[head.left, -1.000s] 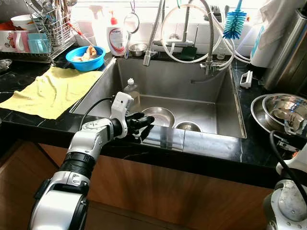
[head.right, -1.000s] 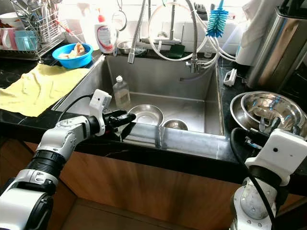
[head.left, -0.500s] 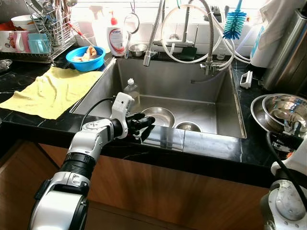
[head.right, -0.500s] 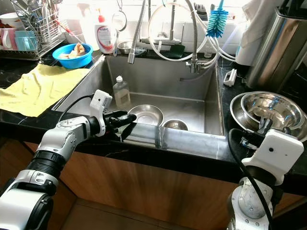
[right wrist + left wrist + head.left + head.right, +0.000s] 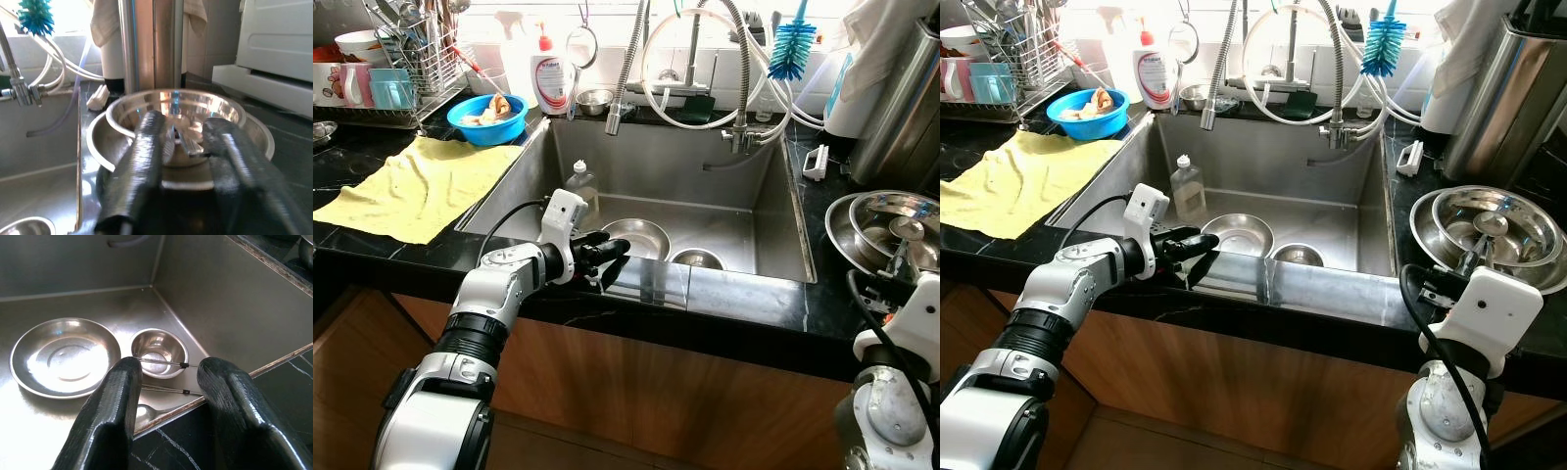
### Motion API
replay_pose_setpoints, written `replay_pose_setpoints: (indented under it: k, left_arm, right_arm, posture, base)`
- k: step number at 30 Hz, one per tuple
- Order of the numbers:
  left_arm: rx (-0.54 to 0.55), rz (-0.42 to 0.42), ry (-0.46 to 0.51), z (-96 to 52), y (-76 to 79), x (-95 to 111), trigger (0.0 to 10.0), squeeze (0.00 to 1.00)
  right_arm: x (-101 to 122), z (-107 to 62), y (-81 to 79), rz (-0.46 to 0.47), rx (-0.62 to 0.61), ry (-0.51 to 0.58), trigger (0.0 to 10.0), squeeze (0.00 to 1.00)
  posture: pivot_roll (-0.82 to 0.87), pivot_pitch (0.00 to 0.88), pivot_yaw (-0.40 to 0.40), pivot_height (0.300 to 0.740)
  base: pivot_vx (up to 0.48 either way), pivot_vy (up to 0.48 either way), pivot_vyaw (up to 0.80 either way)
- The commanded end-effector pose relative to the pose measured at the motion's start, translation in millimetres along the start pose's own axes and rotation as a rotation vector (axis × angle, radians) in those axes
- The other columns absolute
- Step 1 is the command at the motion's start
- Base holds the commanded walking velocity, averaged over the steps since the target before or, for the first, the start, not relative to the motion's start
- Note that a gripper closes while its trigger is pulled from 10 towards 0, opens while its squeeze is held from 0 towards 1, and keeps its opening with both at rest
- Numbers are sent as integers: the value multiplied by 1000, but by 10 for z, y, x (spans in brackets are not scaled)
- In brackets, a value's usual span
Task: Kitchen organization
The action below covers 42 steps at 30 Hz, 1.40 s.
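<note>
In the steel sink (image 5: pixel 764 211) lie a flat steel plate (image 5: pixel 66 355), a small steel bowl (image 5: pixel 159 350) and a spoon (image 5: pixel 146 412). My left gripper (image 5: pixel 610 253) hovers over the sink's front edge above them, open, with nothing between its fingers (image 5: pixel 112 406). On the right counter sit stacked steel bowls (image 5: pixel 1489 225) with a ladle-like utensil inside. My right gripper (image 5: pixel 183 122) is low at the front rim of those bowls, with the utensil between its fingers.
A clear bottle (image 5: pixel 579 181) stands in the sink's left part. A yellow cloth (image 5: pixel 416 186), a blue bowl (image 5: pixel 487 116) and a dish rack (image 5: pixel 401 59) are on the left counter. A faucet hose (image 5: pixel 622 88) hangs over the sink. A tall steel container (image 5: pixel 901 108) stands far right.
My right arm has moved only slightly at the stacked bowls. The left arm has stayed put.
</note>
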<state>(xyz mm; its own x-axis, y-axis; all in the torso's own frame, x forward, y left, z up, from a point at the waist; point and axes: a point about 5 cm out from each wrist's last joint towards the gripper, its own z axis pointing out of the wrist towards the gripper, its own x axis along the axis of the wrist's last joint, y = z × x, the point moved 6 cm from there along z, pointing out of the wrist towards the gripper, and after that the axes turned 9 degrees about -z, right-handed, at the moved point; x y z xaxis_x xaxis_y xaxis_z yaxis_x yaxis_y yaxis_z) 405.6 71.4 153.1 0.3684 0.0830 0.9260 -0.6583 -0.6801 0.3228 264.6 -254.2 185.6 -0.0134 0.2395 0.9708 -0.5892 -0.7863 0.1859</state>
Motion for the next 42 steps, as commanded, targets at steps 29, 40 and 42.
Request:
replay_pose_setpoints:
  k: [29,40,42]
  left_arm:
    - [32,-24,-35,-33,-71,-139,10000,0]
    - [29,-25,-33,-30,-66,-134,10000,0]
    - [30,-25,-34,-31,-67,-136,10000,0]
  right_arm:
    - [422,169,92,55,-22,149,0,0]
    - [531,207,57,87,-10,173,0,0]
    - [543,210,62,91,-11,175,0,0]
  posture:
    - [-115,0,10,740]
    - [-116,0,10,740]
    - [-116,0,9,740]
  base:
    - [0,0,0]
    - [0,0,0]
    - [0,0,0]
